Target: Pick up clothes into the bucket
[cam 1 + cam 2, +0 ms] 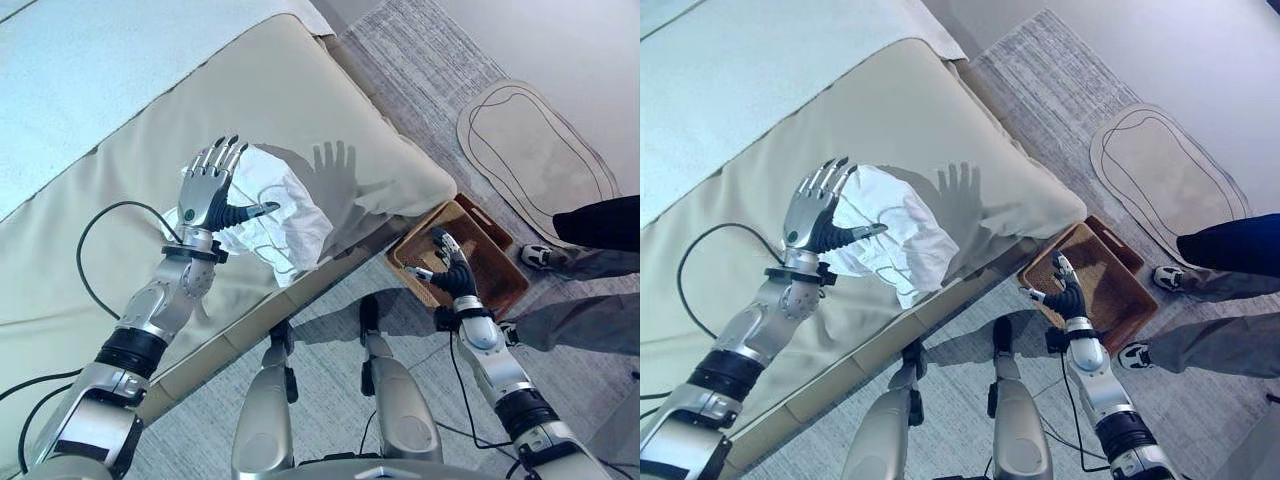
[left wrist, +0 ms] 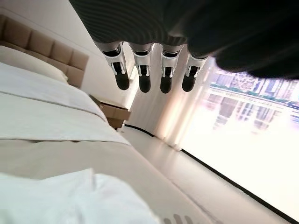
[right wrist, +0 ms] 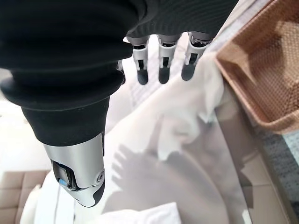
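Basket [image 1: 497,262], brown woven, one, on the rug beside the bed [image 1: 300,90]; nothing visible inside it. Right hand [image 1: 450,270] hangs over its near edge, fingers loosely spread, holding nothing. One white garment [image 1: 285,215] lies crumpled on the bed, beneath and to the right of left hand [image 1: 205,190], fingers straight, thumb out. Left wrist view adds headboard [image 2: 42,44].
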You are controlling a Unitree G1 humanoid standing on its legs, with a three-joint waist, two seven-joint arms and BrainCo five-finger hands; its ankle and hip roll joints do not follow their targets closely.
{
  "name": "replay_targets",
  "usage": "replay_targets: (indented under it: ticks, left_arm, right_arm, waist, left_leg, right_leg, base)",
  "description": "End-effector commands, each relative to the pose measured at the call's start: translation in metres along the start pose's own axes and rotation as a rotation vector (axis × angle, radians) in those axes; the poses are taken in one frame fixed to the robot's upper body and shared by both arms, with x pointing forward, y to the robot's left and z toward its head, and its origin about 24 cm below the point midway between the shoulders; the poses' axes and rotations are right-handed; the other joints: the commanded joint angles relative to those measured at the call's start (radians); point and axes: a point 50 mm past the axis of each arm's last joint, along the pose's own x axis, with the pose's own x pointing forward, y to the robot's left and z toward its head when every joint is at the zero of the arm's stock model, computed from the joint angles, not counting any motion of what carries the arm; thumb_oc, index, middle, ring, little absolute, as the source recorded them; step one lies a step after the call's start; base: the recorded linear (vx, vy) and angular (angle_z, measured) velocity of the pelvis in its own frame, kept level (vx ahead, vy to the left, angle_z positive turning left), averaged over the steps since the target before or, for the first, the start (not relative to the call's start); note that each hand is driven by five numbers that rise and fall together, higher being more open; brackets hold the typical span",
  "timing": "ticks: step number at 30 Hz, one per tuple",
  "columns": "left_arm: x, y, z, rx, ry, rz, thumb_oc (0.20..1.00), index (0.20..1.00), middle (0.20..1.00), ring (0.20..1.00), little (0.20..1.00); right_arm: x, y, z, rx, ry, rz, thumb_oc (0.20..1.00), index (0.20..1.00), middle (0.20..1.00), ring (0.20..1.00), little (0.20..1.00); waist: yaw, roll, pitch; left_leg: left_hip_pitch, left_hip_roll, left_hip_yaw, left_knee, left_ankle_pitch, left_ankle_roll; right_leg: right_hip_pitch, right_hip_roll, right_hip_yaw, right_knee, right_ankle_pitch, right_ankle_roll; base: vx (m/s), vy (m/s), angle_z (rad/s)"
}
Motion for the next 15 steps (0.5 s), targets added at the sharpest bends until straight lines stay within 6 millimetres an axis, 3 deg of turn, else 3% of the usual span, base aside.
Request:
replay_targets:
  ticks: [1,7,8,9,10,15]
  left_arm:
    - [0.008,0.015,-0.009,0.045,0.000,0.079,1.000,1.000,1.000,1.000,1.000]
    - [0.013,0.008,-0.008,0.071,0.000,0.064,1.000,1.000,1.000,1.000,1.000]
    - [0.015,0.007,-0.007,0.071,-0.004,0.063,0.420,0.420,0.420,0.420,0.420]
    - [0.016,0.007,-0.007,0.073,-0.005,0.062,0.269,0.269,0.269,0.269,0.269]
    - [0.017,0.007,-0.006,0.074,-0.006,0.058,0.200,0.200,0.200,0.200,0.200]
    - [0.021,0.006,-0.003,0.071,-0.015,0.060,0.200,0.200,0.200,0.200,0.200]
  right_arm:
    - [-0.006,-0.005,0.012,0.025,-0.091,-0.011,1.000,1.000,1.000,1.000,1.000]
    - [-0.006,-0.005,0.011,0.024,-0.088,-0.016,1.000,1.000,1.000,1.000,1.000]
    - [-0.006,-0.005,0.011,0.025,-0.090,-0.018,1.000,1.000,1.000,1.000,1.000]
    - [-0.006,-0.006,0.011,0.025,-0.088,-0.020,1.000,1.000,1.000,1.000,1.000]
    - [-0.006,-0.006,0.011,0.025,-0.088,-0.023,1.000,1.000,1.000,1.000,1.000]
    - [-0.006,-0.006,0.011,0.034,-0.086,-0.027,1.000,1.000,1.000,1.000,1.000]
  waist:
    - [-0.006,-0.032,-0.069]
    - [-0.014,-0.035,-0.066]
    - [-0.015,-0.035,-0.066]
    - [-0.017,-0.035,-0.067]
    - [-0.017,-0.034,-0.067]
    - [-0.020,-0.032,-0.072]
  left_leg:
    - [-0.062,-0.012,-0.043,0.157,-0.106,0.013]
    - [-0.066,-0.012,-0.041,0.156,-0.103,0.014]
    - [-0.066,-0.012,-0.040,0.154,-0.102,0.014]
    - [-0.066,-0.012,-0.039,0.154,-0.102,0.014]
    - [-0.066,-0.013,-0.039,0.154,-0.102,0.014]
    - [-0.061,-0.014,-0.036,0.151,-0.104,0.015]
  right_leg:
    - [-0.005,-0.056,-0.021,0.077,-0.043,0.054]
    - [-0.009,-0.056,-0.019,0.077,-0.042,0.054]
    - [-0.010,-0.056,-0.019,0.076,-0.041,0.054]
    - [-0.010,-0.056,-0.019,0.076,-0.040,0.054]
    - [-0.011,-0.056,-0.018,0.076,-0.039,0.055]
    - [-0.008,-0.055,-0.016,0.075,-0.040,0.055]
  base:
    - [0.00,0.000,0.00]
    - [0.00,0.000,0.00]
    - [0.00,0.000,0.00]
    - [0.00,0.000,0.00]
    - [0.00,0.000,0.00]
    - [0.00,0.000,0.00]
